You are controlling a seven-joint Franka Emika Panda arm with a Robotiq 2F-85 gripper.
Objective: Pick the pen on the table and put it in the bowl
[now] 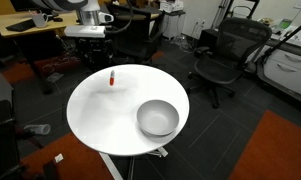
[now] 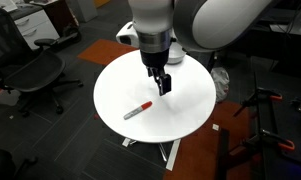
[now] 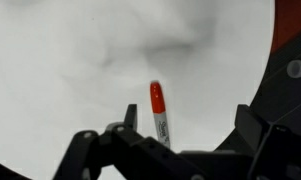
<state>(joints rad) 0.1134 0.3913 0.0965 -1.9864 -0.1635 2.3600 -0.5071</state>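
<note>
The pen [image 1: 112,77] is small and red and lies on the round white table [image 1: 100,110], near its far edge. It also shows in an exterior view [image 2: 138,109], on the near-left part of the table [image 2: 190,110]. The grey bowl [image 1: 158,118] sits on the table's near-right part and is partly hidden behind the arm in the exterior view that shows the gripper. My gripper [image 2: 163,82] hangs above the table, up and right of the pen, touching nothing. In the wrist view the pen [image 3: 158,108] lies on the white top between my open, empty fingers [image 3: 170,140], red cap pointing away.
Black office chairs [image 1: 225,50] stand beyond the table, and another chair [image 2: 35,70] is at the left. Wooden desks [image 1: 35,25] with equipment are at the back. The floor is dark carpet with orange patches [image 1: 280,150].
</note>
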